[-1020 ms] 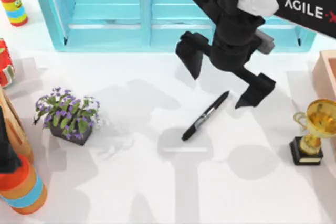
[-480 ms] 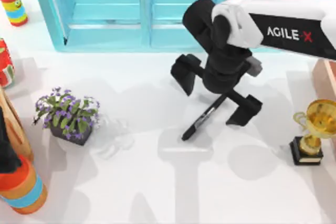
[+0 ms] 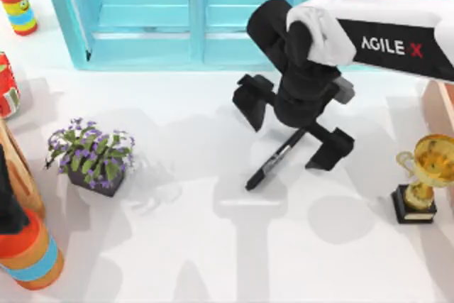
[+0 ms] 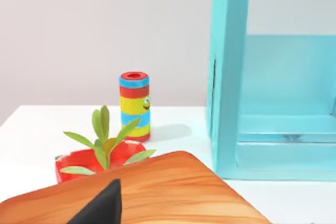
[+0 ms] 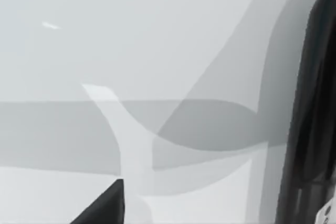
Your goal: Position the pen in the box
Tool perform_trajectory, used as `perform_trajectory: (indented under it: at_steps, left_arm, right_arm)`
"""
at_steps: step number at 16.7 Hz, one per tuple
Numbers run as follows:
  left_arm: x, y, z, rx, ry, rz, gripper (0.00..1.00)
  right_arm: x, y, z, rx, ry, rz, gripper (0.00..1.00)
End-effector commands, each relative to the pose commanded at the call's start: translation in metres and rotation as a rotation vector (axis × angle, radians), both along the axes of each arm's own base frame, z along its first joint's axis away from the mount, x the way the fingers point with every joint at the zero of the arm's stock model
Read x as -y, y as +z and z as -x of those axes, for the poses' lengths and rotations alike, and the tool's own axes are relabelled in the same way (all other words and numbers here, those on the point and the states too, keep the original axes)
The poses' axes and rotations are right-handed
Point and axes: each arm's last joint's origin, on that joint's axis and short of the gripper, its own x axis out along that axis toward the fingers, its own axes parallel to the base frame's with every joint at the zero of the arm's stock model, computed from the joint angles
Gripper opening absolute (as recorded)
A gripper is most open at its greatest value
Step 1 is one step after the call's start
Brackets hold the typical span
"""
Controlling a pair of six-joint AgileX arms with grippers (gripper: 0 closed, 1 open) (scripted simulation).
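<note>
The right arm [image 3: 383, 30] reaches in from the right and bends down over the middle of the white table [image 3: 213, 246]. AGILE X is written on it in white. Its right gripper [image 3: 293, 131] is spread wide, one finger on each side of the pen [image 3: 273, 163]. The pen lies flat on the table, slanted. The box [image 3: 443, 101] peeks in at the right edge, beside the gold cup [image 3: 422, 175]. A big blue shelf [image 3: 191, 19] stands at the far side.
</note>
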Motion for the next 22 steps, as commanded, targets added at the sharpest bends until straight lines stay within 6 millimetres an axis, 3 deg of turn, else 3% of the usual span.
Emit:
perform_trajectory:
  at_steps: [10,18,19,22]
  left_arm:
    - [0.0,0.0,0.0,0.0,0.0,0.0,1.0]
    - [0.0,0.0,0.0,0.0,0.0,0.0,1.0]
    - [0.0,0.0,0.0,0.0,0.0,0.0,1.0]
    - [0.0,0.0,0.0,0.0,0.0,0.0,1.0]
  right_arm:
    - [0.0,0.0,0.0,0.0,0.0,0.0,0.02]
    - [0.0,0.0,0.0,0.0,0.0,0.0,0.0]
    - [0.008,0.03,0.006,0.005,0.028,0.027,0.0]
    - [0.005,0.043,0.004,0.013,0.033,0.023,0.0]
